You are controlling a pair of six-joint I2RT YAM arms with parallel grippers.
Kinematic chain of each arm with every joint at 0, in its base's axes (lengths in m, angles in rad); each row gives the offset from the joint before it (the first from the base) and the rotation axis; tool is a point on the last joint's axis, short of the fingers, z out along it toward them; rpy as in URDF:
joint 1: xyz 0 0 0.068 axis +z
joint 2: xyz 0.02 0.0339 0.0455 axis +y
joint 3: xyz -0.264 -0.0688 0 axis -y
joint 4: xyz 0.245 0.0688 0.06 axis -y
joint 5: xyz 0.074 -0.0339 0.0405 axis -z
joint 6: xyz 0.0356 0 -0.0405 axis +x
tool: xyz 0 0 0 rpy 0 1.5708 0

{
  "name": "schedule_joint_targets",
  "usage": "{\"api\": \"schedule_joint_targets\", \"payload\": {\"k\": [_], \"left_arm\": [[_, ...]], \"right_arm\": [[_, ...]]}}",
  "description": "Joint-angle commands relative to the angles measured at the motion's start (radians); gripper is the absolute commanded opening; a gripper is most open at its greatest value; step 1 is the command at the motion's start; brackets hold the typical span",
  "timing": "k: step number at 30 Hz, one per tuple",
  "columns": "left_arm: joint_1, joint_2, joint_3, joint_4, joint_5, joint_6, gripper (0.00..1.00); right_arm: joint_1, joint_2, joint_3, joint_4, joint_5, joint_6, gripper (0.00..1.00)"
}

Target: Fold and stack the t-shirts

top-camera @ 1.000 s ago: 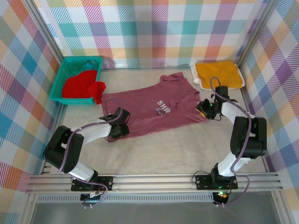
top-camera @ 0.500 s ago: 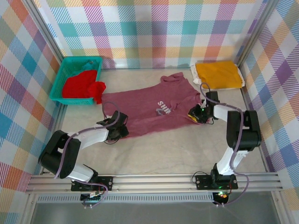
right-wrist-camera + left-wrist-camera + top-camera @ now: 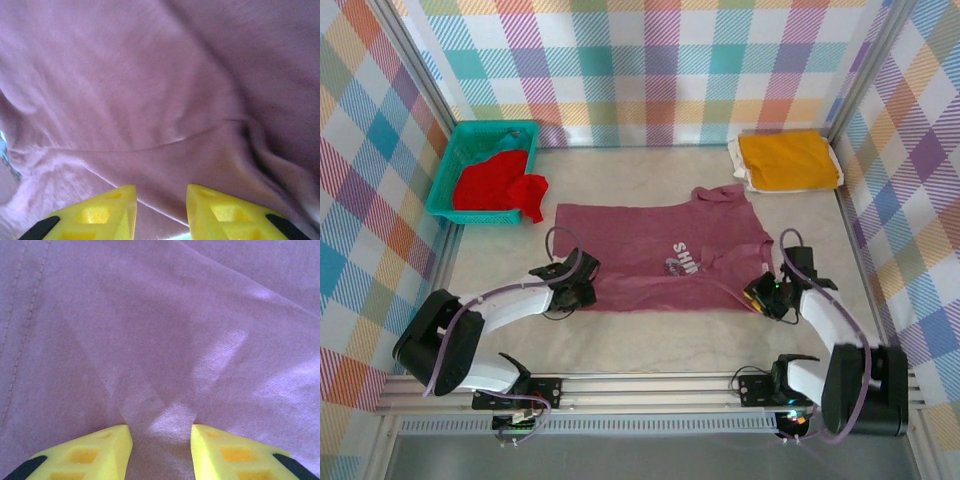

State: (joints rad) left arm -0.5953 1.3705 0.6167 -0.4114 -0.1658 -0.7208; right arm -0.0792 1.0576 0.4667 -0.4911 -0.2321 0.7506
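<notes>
Dragged toward 6 o'clock since a second ago: maroon t-shirt (image 3: 660, 250), spread flat at centre. Overhead, left gripper (image 3: 582, 290) at its 7 o'clock corner, right gripper (image 3: 765, 295) at 4 o'clock. Closer, at each wrist: narrowly parted yellow fingers (image 3: 95, 452) over the maroon fabric.

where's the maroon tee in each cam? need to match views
Top external: maroon t-shirt spread mid-table, near corners at the left gripper and right gripper.
Left wrist: maroon t-shirt under the left gripper's open fingers, stitched seam at left.
Right wrist: maroon t-shirt, wrinkled, under the right gripper's open fingers.
Shared landmark: each gripper on its near corner.
</notes>
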Motion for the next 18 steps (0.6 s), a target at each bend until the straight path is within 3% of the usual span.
{"api": "schedule_joint_targets", "payload": {"k": [1, 6, 10, 13, 14, 18], "left_arm": [[-0.011, -0.002, -0.03, -0.198, 0.02, 0.004, 0.39], [-0.011, -0.01, 0.103, -0.257, -0.002, 0.045, 0.4], [0.023, -0.021, 0.3, -0.271, -0.036, 0.128, 0.46], [0.132, 0.014, 0.416, -0.231, -0.006, 0.193, 0.51], [0.184, 0.041, 0.463, -0.217, 0.008, 0.217, 0.58], [0.334, 0.198, 0.658, -0.244, 0.032, 0.295, 0.58]], "right_arm": [[-0.047, -0.038, 0.024, -0.097, 0.043, -0.033, 0.33], [-0.05, -0.004, 0.121, -0.019, -0.045, -0.041, 0.34], [-0.014, 0.094, 0.31, 0.044, -0.069, -0.057, 0.35], [0.013, 0.269, 0.491, 0.082, -0.123, -0.074, 0.36], [0.023, 0.336, 0.548, 0.101, -0.134, -0.073, 0.36], [0.046, 0.562, 0.765, 0.121, -0.186, -0.071, 0.36]]}}
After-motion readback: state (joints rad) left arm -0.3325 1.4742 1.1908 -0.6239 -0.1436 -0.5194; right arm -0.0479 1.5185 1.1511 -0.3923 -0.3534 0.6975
